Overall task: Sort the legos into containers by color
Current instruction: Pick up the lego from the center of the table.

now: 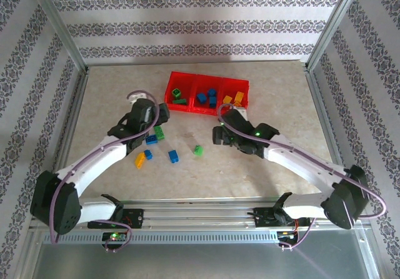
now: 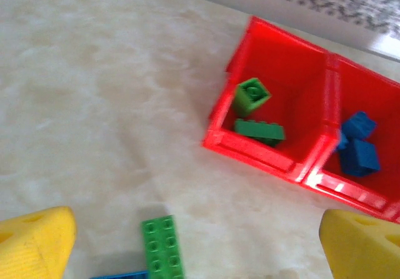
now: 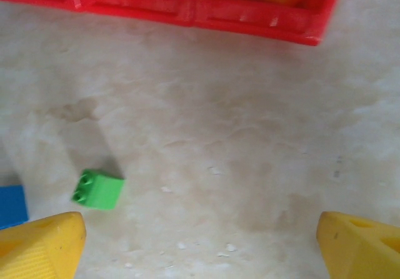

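1. The left gripper [image 2: 199,246] is spread wide and empty. The long green lego [image 2: 162,249] lies between its fingers at bottom centre, long axis running up the frame, so the jaws would close across its narrow width
2. The right gripper [image 3: 200,246] is also spread and empty, with a small green lego [image 3: 99,189] at lower left
3. The red tray [image 2: 250,155] sits upper right of the long brick, two green legos [image 2: 258,131] in its nearest compartment. The left arm looks nearer
4. No writing is legible

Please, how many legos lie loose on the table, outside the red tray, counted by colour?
Green legos: 2
Blue legos: 3
Yellow-orange legos: 1
Total: 6 loose on the table, outside the red tray.
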You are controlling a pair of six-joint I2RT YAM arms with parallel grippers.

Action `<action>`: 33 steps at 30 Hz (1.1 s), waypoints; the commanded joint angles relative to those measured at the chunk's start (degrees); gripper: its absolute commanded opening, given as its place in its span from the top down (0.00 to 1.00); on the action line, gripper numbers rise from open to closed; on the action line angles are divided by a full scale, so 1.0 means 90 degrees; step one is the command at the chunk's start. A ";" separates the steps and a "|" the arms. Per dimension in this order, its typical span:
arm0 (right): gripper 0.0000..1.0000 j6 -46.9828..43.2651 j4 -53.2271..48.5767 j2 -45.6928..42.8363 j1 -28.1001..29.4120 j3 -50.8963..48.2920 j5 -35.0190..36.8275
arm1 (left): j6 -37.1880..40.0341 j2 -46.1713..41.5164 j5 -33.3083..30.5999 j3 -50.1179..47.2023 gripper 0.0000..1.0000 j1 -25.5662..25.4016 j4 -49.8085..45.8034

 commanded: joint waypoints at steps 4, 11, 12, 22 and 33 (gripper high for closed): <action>0.06 0.0165 0.0108 0.0920 0.0697 0.0823 -0.0309 | -0.0419 -0.0919 0.0047 -0.0730 0.00 0.0671 -0.0409; 0.07 0.0056 0.0071 0.2104 0.1225 0.1585 -0.0756 | -0.0442 -0.1728 -0.0151 -0.1305 0.01 0.1057 -0.0735; 0.07 0.0042 0.0060 0.2288 0.1286 0.1703 -0.0841 | -0.0423 -0.1807 -0.0171 -0.1358 0.00 0.1090 -0.0756; 0.13 -0.0060 -0.0259 0.4045 0.1629 0.3021 -0.1494 | -0.0615 -0.2257 -0.0261 -0.1889 0.00 0.1206 -0.0734; 0.30 -0.0322 -0.0609 0.5068 0.1700 0.3784 -0.1602 | -0.0529 -0.2339 -0.0358 -0.1989 0.00 0.1263 -0.0741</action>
